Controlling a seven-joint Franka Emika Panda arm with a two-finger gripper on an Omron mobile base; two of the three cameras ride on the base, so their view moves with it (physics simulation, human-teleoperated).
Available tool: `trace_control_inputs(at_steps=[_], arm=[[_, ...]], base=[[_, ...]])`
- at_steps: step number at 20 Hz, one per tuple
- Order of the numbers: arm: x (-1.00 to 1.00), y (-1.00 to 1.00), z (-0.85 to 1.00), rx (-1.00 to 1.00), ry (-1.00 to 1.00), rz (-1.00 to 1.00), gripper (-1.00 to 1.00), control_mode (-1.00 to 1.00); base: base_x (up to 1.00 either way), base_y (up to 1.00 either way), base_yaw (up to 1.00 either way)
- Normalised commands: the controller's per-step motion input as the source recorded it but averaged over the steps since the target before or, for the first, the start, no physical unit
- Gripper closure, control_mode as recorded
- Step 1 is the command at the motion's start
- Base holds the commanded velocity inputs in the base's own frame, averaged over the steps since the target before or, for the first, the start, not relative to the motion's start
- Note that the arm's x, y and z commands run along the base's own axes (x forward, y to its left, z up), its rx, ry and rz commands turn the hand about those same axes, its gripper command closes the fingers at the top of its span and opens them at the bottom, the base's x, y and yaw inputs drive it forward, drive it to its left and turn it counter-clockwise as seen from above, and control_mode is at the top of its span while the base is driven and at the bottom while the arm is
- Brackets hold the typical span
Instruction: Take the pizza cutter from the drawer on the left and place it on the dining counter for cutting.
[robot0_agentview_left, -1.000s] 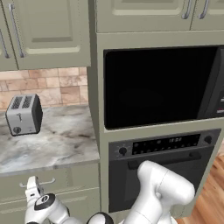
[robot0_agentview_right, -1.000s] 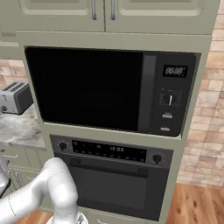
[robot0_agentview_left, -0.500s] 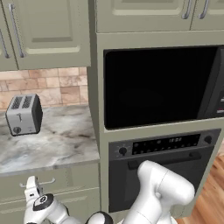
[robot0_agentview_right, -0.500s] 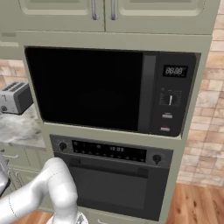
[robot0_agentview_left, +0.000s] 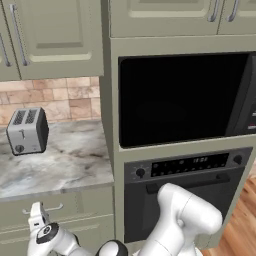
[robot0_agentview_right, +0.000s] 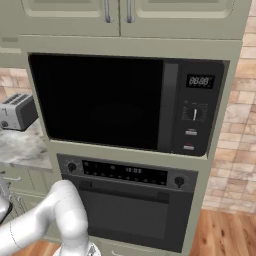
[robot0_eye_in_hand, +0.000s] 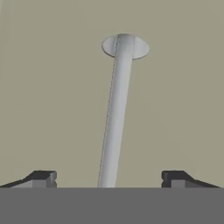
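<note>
The drawer (robot0_agentview_left: 75, 204) is shut, its olive-beige front just under the small marble top. Its silver bar handle (robot0_agentview_left: 49, 208) runs across that front. My gripper (robot0_agentview_left: 36, 212) is right at the handle's left end, open. In the hand view the handle (robot0_eye_in_hand: 118, 109) is a pale bar rising from between my two dark fingertips (robot0_eye_in_hand: 43, 178), and the gripper (robot0_eye_in_hand: 109, 178) straddles it without closing; the flat drawer front (robot0_eye_in_hand: 52, 87) lies behind. The pizza cutter is hidden. The dining counter is out of view.
A silver toaster (robot0_agentview_left: 27, 131) stands on the small marble top (robot0_agentview_left: 65, 165) above the drawer. To the right a tall unit holds a black microwave (robot0_agentview_left: 180, 100) over an oven (robot0_agentview_left: 185, 190). My white arm (robot0_agentview_left: 185, 220) bends low in front of the oven.
</note>
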Motion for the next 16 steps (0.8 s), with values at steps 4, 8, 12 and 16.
trace_control_inputs(at_steps=[4,8,12,16], arm=[[0.04,0.0,-0.21,0.0,-0.05,0.0,-1.0,-1.0],[0.0,0.0,-0.05,0.0,-0.02,0.0,-1.0,-1.0],[0.0,0.0,-0.05,0.0,-0.06,0.0,-1.0,-1.0],[0.08,-0.08,-0.23,0.0,-0.13,0.0,-1.0,-1.0]], base=[[0.0,0.0,0.0],[0.0,0.0,0.0],[0.0,0.0,0.0],[0.0,0.0,0.0]])
